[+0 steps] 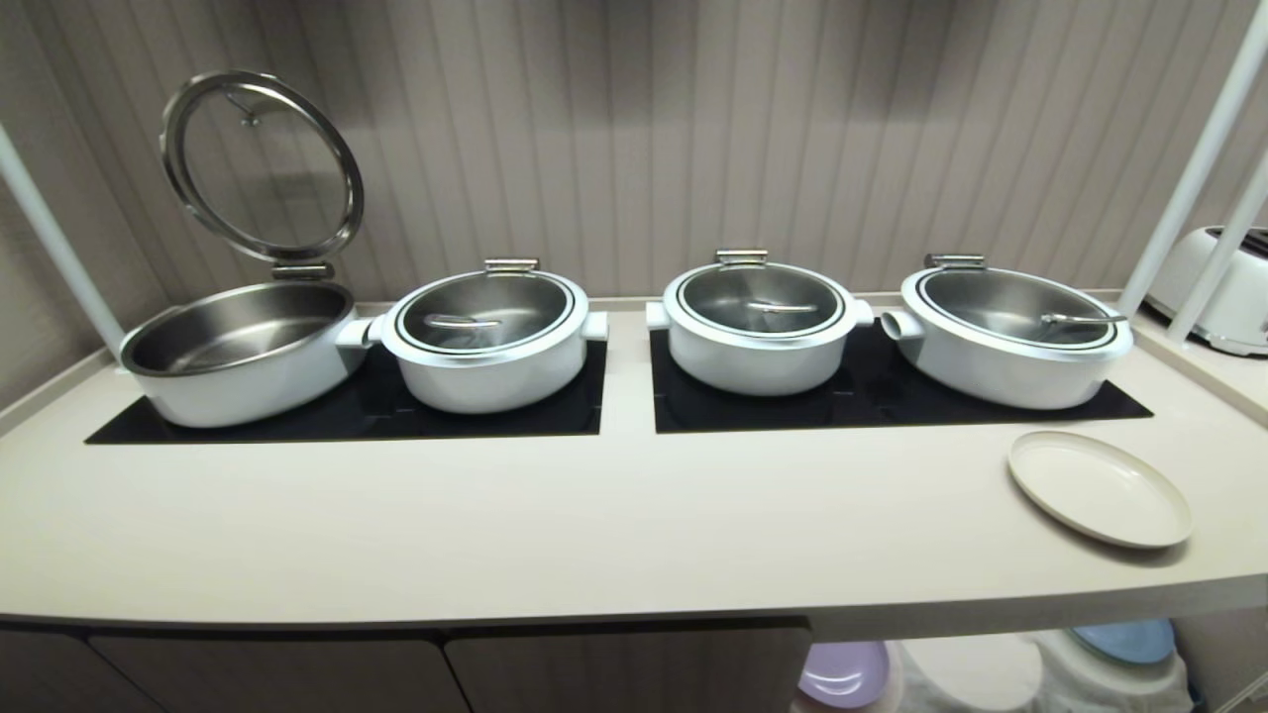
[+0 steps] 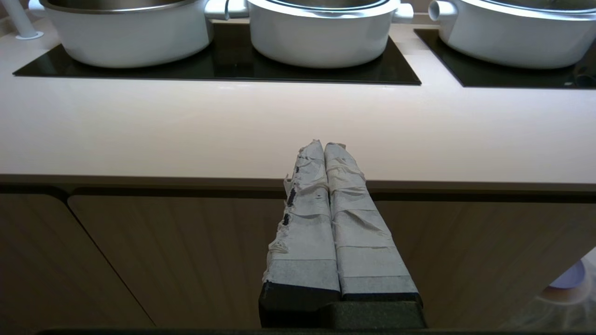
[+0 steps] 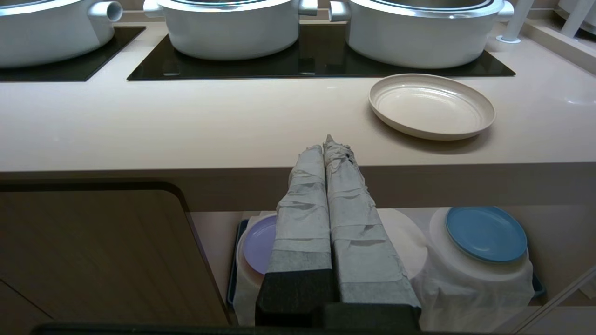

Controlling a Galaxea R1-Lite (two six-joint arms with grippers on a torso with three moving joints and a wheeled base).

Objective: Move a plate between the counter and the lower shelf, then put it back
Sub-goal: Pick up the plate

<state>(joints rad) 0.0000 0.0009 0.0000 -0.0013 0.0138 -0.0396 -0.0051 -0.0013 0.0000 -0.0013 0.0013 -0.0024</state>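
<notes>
The plate lies flat on the bench at its 4 o'clock corner, directly above the lower shelf. Both the left gripper and the right gripper hang parked, fingers pressed together, holding nothing.

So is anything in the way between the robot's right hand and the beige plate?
Nothing visible is. The right end effector, shut, sits in front of the counter's edge. The plate lies alone on bare counter beyond it, off to one side. The pots stand behind the plate, not between.
</notes>
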